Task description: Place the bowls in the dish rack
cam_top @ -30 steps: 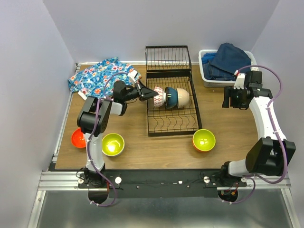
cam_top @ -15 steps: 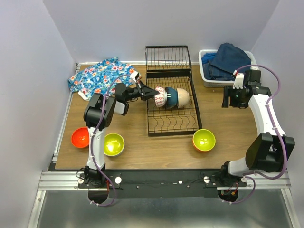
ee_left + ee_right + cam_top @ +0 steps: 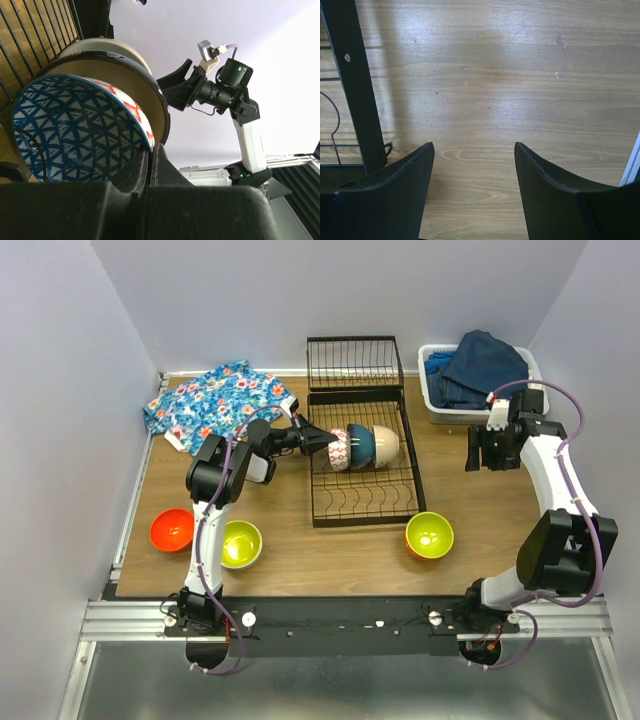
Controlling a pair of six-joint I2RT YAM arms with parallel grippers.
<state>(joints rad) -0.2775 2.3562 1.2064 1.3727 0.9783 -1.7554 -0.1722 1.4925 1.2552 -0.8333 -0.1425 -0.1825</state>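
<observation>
The dish rack (image 3: 365,510) holds three bowls on edge: a blue-white patterned bowl (image 3: 339,447), a dark blue bowl (image 3: 362,445) and a beige bowl (image 3: 385,445). My left gripper (image 3: 325,443) is shut on the patterned bowl's rim; in the left wrist view its fingers (image 3: 151,150) pinch that rim, and the patterned bowl (image 3: 75,130) leans against the dark-rimmed bowl (image 3: 145,85). On the table lie a red-orange bowl (image 3: 172,529), a yellow-green bowl (image 3: 240,544) and an orange bowl with lime inside (image 3: 429,535). My right gripper (image 3: 483,455) (image 3: 474,150) hangs open over bare wood right of the rack.
A floral cloth (image 3: 215,400) lies at the back left. A white bin of blue clothes (image 3: 470,375) stands at the back right. The rack's wire end panel (image 3: 353,362) lies folded out behind it. The rack's black edge (image 3: 355,85) shows left of my right fingers.
My left arm has swung in toward the rack, carrying the patterned bowl a little right against the dark blue bowl. My right gripper has sunk slightly, still open.
</observation>
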